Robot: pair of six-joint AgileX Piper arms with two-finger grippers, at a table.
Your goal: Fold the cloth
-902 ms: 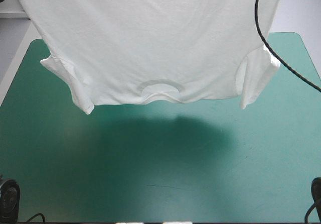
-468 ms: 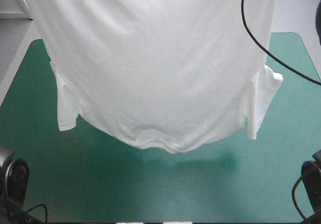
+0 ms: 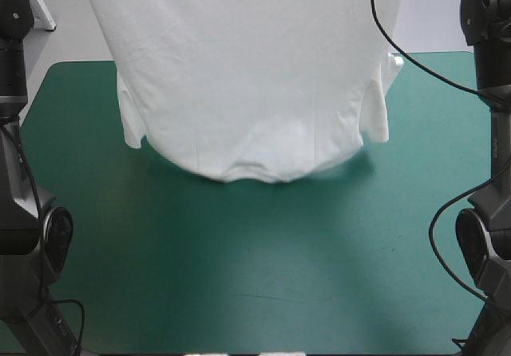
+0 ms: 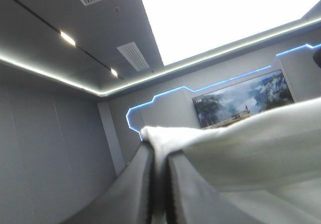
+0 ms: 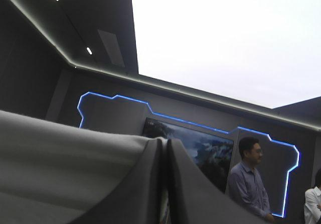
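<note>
The white T-shirt hangs upside down above the teal-green table, held up by its hem out of the high view's top. Its collar and both sleeves dangle lowest, close over the far half of the table. In the left wrist view my left gripper is shut on the T-shirt, a white fold sticking out between the black fingers. In the right wrist view my right gripper is shut on the T-shirt, cloth draping away beside the fingers. Both arms are raised and look into the room.
The left arm's column stands along the table's left side and the right arm's column along its right side. The near half of the teal-green cover lies bare below the hanging shirt.
The hanging T-shirt has swung toward me and back toward the table's far side, its collar now lower than at first. Both arm columns have come into the high view at the sides.
</note>
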